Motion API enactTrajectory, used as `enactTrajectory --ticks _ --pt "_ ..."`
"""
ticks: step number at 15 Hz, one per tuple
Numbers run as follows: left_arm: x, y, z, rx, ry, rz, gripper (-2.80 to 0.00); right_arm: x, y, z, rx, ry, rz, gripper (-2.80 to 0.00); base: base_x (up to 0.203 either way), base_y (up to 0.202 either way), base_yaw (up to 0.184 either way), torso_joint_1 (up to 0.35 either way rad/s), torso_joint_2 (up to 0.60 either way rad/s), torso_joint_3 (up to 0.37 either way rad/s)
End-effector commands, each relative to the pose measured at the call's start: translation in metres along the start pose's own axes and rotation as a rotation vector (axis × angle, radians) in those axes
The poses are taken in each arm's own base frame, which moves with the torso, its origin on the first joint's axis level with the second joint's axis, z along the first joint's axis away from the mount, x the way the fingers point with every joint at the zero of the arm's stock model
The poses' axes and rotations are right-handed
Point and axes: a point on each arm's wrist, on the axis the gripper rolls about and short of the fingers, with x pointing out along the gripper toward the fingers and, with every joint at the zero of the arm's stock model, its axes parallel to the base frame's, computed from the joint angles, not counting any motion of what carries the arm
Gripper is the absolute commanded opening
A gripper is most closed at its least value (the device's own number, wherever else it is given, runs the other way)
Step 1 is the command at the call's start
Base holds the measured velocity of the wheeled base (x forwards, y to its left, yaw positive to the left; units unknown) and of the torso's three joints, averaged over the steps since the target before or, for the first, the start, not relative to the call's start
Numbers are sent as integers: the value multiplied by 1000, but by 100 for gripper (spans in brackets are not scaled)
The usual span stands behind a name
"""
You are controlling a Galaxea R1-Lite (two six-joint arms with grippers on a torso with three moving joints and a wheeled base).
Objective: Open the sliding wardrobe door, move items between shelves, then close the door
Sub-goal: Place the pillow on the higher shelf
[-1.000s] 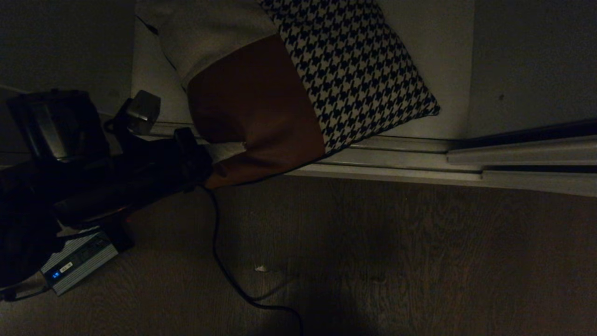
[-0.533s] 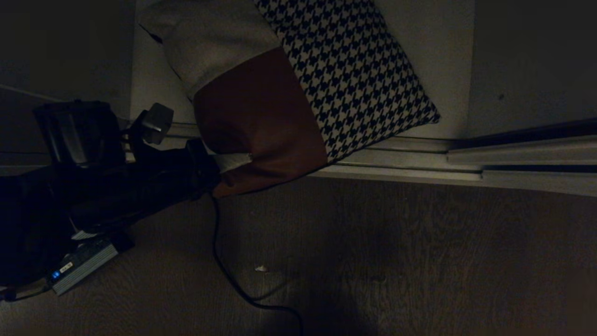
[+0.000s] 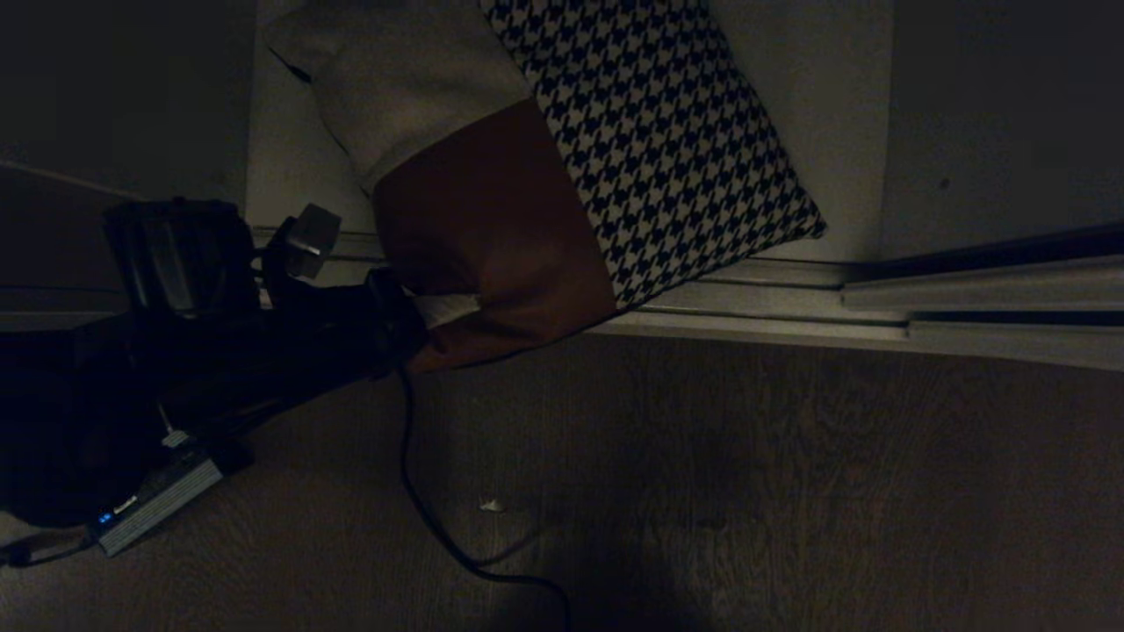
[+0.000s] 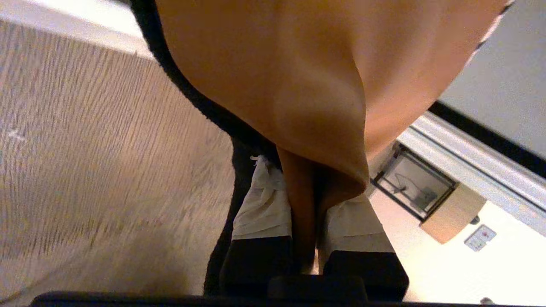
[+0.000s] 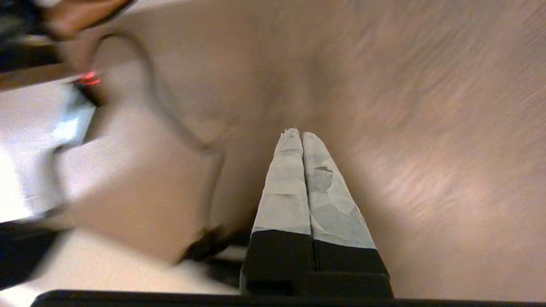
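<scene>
Your left gripper (image 4: 305,221) has its fingers clamped on the rust-brown corner of the big square patchwork cushion (image 3: 562,175), on the off-white bottom shelf (image 3: 834,132); your right gripper (image 5: 303,140) fingers pressed together, empty, above wood floor (image 3: 746,491).

Looked like a home, prob. a bedroom w/ a built-in wardrobe: wood-grain floor (image 3: 746,491), metal door tracks (image 3: 878,303) along the threshold, an off-white shelf (image 3: 834,105) inside w/ a patchwork cushion (image 3: 562,167) on it. Dim light, domestic feel.
</scene>
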Motion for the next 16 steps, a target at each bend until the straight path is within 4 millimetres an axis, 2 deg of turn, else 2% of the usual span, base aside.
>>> enactTrajectory --ticks 1,5,8,11,16 --pt "4 5 -2 -12 12 7 -280 2 1 2 33 56 6 -280 0 0 0 0 0 0" --pt "8 6 0 -10 10 5 -280 -28 7 -19 42 130 179 -280 0 0 0 0 0 0" --pt "8 6 0 -11 6 12 -280 -31 12 -21 59 184 279 -280 0 0 0 0 0 0" --pt "12 10 -2 -16 11 21 -280 -21 10 -22 90 247 312 -280 0 0 0 0 0 0" --pt "23 19 -2 -21 22 31 -280 9 5 -14 149 323 332 -280 0 0 0 0 0 0"
